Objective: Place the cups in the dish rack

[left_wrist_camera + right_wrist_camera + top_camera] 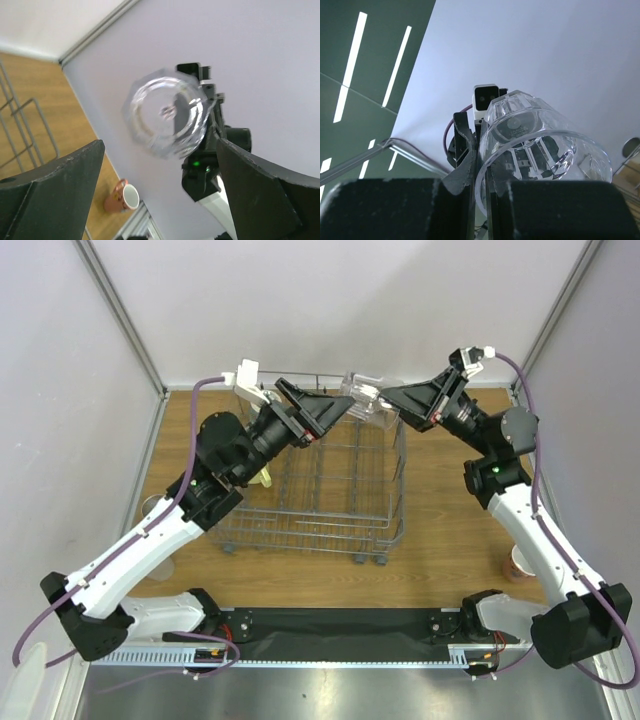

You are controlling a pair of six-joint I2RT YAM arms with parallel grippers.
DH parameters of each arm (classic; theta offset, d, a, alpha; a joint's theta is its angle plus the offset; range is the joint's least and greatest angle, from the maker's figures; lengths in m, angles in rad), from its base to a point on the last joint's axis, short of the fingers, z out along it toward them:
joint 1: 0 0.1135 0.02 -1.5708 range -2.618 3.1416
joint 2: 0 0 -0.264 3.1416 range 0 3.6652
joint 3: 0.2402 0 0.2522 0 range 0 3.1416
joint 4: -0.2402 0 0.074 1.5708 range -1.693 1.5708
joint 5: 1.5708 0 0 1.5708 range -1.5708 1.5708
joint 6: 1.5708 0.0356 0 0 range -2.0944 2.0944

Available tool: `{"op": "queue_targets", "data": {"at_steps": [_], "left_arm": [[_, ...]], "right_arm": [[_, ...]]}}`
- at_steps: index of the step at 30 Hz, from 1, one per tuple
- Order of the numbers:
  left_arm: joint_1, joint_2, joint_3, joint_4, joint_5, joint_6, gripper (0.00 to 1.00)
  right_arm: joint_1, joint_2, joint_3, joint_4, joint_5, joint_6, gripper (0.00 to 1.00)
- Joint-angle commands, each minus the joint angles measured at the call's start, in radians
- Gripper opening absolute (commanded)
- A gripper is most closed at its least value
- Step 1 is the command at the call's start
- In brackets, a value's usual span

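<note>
Pale walls, wooden table; ceiling light strips

The dish rack stands in the middle of the desk, between the two arms. Above its far edge the glass cup lies on its side in the air, between the fingers of the right claw, which reaches in from the right. The left claw is just left of this cup, facing its bottom, apart from it. A mug stands on the desk to the right of the rack, nearer the front, beside the right arm.
</note>
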Motion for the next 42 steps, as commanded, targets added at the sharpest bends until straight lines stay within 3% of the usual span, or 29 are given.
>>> {"op": "queue_targets", "data": {"at_steps": [1, 12, 18, 29, 31, 33, 35, 37, 39, 42], "left_arm": [[-0.059, -0.041, -0.031, 0.15, -0.138, 0.096, 1.0], [-0.167, -0.049, -0.058, 0.203, -0.256, 0.128, 0.99], [-0.196, -0.07, -0.092, 0.243, -0.299, 0.124, 0.88], [-0.205, -0.058, -0.086, 0.262, -0.259, 0.108, 0.85], [-0.205, -0.057, -0.086, 0.262, -0.258, 0.108, 0.8], [-0.205, -0.055, -0.086, 0.263, -0.25, 0.104, 0.67], [-0.205, -0.052, -0.088, 0.263, -0.235, 0.093, 0.64], [-0.205, -0.047, -0.083, 0.25, -0.223, 0.084, 0.66], [-0.205, -0.043, -0.072, 0.237, -0.215, 0.076, 0.8], [-0.205, -0.037, -0.066, 0.225, -0.204, 0.072, 0.86]], "right_arm": [[0.034, -0.032, -0.013, 0.138, 0.044, 0.071, 0.0], [0.093, -0.117, -0.062, 0.095, 0.06, 0.056, 0.0], [0.102, -0.155, -0.11, 0.112, 0.06, 0.074, 0.0], [0.12, -0.144, -0.119, 0.134, 0.058, 0.083, 0.0], [0.122, -0.14, -0.118, 0.138, 0.053, 0.089, 0.0], [0.122, -0.14, -0.118, 0.135, 0.055, 0.085, 0.0], [0.122, -0.138, -0.116, 0.134, 0.053, 0.08, 0.0], [0.123, -0.134, -0.112, 0.134, 0.049, 0.083, 0.0], [0.122, -0.126, -0.106, 0.131, 0.046, 0.079, 0.0], [0.122, -0.127, -0.099, 0.111, 0.044, 0.063, 0.0]]}}
